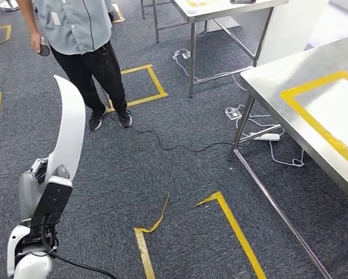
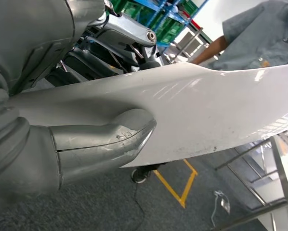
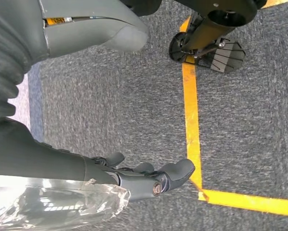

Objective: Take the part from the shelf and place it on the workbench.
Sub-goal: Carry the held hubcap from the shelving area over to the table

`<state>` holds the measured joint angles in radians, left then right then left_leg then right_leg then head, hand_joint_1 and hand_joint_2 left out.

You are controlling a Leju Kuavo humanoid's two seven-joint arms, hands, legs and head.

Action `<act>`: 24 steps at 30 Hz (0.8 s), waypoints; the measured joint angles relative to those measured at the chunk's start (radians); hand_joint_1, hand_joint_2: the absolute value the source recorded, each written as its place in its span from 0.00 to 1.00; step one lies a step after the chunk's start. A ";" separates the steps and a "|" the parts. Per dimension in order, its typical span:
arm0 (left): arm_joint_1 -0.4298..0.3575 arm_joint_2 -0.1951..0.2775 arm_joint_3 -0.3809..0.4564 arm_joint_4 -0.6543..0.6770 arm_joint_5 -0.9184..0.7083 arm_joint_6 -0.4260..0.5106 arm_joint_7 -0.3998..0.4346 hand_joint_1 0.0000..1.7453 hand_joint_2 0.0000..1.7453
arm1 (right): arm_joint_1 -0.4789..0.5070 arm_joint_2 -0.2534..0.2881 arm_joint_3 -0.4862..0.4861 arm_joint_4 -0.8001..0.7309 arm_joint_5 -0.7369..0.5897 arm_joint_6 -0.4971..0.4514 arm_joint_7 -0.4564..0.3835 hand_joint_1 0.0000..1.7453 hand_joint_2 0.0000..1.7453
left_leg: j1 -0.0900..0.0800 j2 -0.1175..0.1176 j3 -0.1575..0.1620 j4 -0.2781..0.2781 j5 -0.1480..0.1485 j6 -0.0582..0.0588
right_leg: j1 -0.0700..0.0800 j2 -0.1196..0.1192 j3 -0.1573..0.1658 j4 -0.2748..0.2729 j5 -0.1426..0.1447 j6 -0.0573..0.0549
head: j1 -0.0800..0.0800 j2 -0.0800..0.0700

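The robot's left hand [image 1: 45,200], raised at the lower left of the head view, grips a long, curved, glossy white plastic part [image 1: 70,129] that stands upright above the grey carpet, well apart from the steel workbench [image 1: 269,78]. The thumb [image 2: 106,142] presses the panel's face, with the darker fingers mostly hidden behind it. The right hand [image 3: 135,175] hangs over the carpet, fingers apart, holding nothing.

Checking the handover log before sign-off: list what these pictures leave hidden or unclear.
- White part: its lower end is hidden behind the left hand in the head view; its far end is cut off by the left wrist view's edge.
- Workbench: cut off by the head view's right edge.
- Person: cut off above the chest in the head view.
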<state>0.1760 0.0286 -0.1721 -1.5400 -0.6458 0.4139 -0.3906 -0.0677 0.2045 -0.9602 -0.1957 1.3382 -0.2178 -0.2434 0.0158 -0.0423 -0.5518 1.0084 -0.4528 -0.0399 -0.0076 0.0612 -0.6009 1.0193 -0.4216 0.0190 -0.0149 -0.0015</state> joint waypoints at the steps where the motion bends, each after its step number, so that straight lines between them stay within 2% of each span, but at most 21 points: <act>1: 0.000 0.000 0.000 0.000 0.000 0.000 0.000 1.00 1.00 | 0.000 0.000 0.000 0.000 0.000 0.000 0.000 0.00 1.00 | 0.000 0.000 0.000 0.000 0.000 0.000 | 0.000 0.000 0.000 0.000 0.000 0.000 | 0.000 0.000; 7: 0.000 0.000 0.000 0.000 0.000 0.000 0.000 1.00 1.00 | 0.000 0.000 0.000 0.000 0.000 0.000 0.000 0.00 1.00 | 0.000 0.000 0.000 0.000 0.000 0.000 | 0.000 0.000 0.000 0.000 0.000 0.000 | 0.000 0.000; 9: 0.029 0.000 0.054 -0.028 -0.002 0.001 -0.002 1.00 1.00 | 0.002 0.000 -0.008 0.000 -0.001 0.008 0.000 0.00 1.00 | -0.005 0.029 -0.006 -0.007 0.002 0.024 | 0.004 -0.025 -0.079 0.155 -0.076 0.014 | 0.008 0.000; 11: 0.059 0.000 0.107 -0.056 -0.003 0.003 -0.004 1.00 1.00 | 0.005 -0.001 -0.016 0.000 -0.001 0.017 0.001 0.00 1.00 | -0.009 0.065 -0.010 -0.015 0.003 0.048 | 0.007 -0.052 -0.143 0.285 -0.129 0.028 | 0.016 0.000; 12: 0.059 0.000 0.107 -0.056 -0.003 0.004 -0.004 1.00 1.00 | 0.005 -0.001 -0.016 0.000 -0.001 0.017 0.001 0.00 1.00 | -0.009 0.073 -0.008 -0.015 0.001 0.047 | 0.007 -0.057 -0.121 0.244 -0.103 0.027 | 0.016 0.000; 14: 0.059 -0.001 0.108 -0.056 -0.003 0.005 -0.005 1.00 1.00 | 0.003 -0.001 -0.016 0.000 -0.001 0.017 0.001 0.00 1.00 | -0.012 0.085 -0.001 -0.014 -0.005 0.041 | 0.010 -0.088 -0.045 0.106 -0.044 0.025 | 0.017 0.000; 15: 0.059 -0.001 0.108 -0.056 -0.003 0.005 -0.005 1.00 1.00 | 0.002 -0.001 -0.016 0.000 -0.001 0.017 0.001 0.00 1.00 | -0.015 0.090 0.001 -0.012 -0.007 0.037 | 0.011 -0.102 -0.016 0.054 -0.029 0.021 | 0.016 0.000; 16: 0.059 -0.001 0.108 -0.056 -0.003 0.005 -0.006 1.00 1.00 | 0.000 -0.001 -0.016 0.000 -0.001 0.017 0.001 0.00 1.00 | -0.018 0.096 0.002 -0.012 -0.009 0.032 | 0.013 -0.111 0.000 0.025 -0.024 0.017 | 0.015 0.000; 17: 0.059 -0.001 0.108 -0.056 -0.003 0.005 -0.006 1.00 1.00 | -0.001 -0.001 -0.016 0.000 -0.001 0.017 0.001 0.00 1.00 | -0.020 0.102 0.003 -0.012 -0.009 0.028 | 0.016 -0.110 0.003 0.017 -0.027 0.012 | 0.014 0.000; 18: 0.058 -0.001 0.108 -0.056 -0.003 0.005 -0.006 1.00 1.00 | -0.001 -0.001 -0.016 0.000 -0.001 0.017 0.001 0.00 1.00 | -0.020 0.109 0.004 -0.012 -0.009 0.024 | 0.016 -0.099 0.002 0.016 -0.024 0.005 | 0.013 0.000; 20: 0.058 -0.001 0.108 -0.057 -0.004 0.005 -0.006 1.00 1.00 | 0.000 -0.001 -0.016 0.000 -0.001 0.016 0.001 0.00 1.00 | -0.016 0.103 0.002 -0.002 -0.021 0.014 | 0.013 -0.082 0.001 0.012 -0.020 -0.007 | 0.012 0.000; 22: 0.058 -0.002 0.108 -0.057 -0.004 0.006 -0.006 1.00 1.00 | 0.000 -0.001 -0.016 0.000 -0.001 0.016 0.001 0.00 1.00 | -0.013 0.074 -0.033 0.079 -0.071 0.004 | 0.008 -0.065 0.002 0.009 -0.016 -0.017 | 0.007 0.000; 24: 0.059 -0.002 0.108 -0.057 -0.004 0.006 -0.006 1.00 1.00 | -0.001 -0.001 -0.016 0.000 -0.001 0.016 0.001 0.00 1.00 | -0.012 0.055 -0.102 0.219 -0.132 -0.001 | 0.007 -0.047 0.002 0.009 -0.016 -0.022 | 0.003 0.000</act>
<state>0.2352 0.0271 -0.0638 -1.5970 -0.6498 0.4196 -0.3968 -0.0687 0.2037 -0.9762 -0.1960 1.3371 -0.2014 -0.2428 0.0042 0.0130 -0.6538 1.2277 -0.5847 -0.0405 -0.0009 0.0143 -0.5992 1.0285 -0.4378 -0.0032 -0.0124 -0.0015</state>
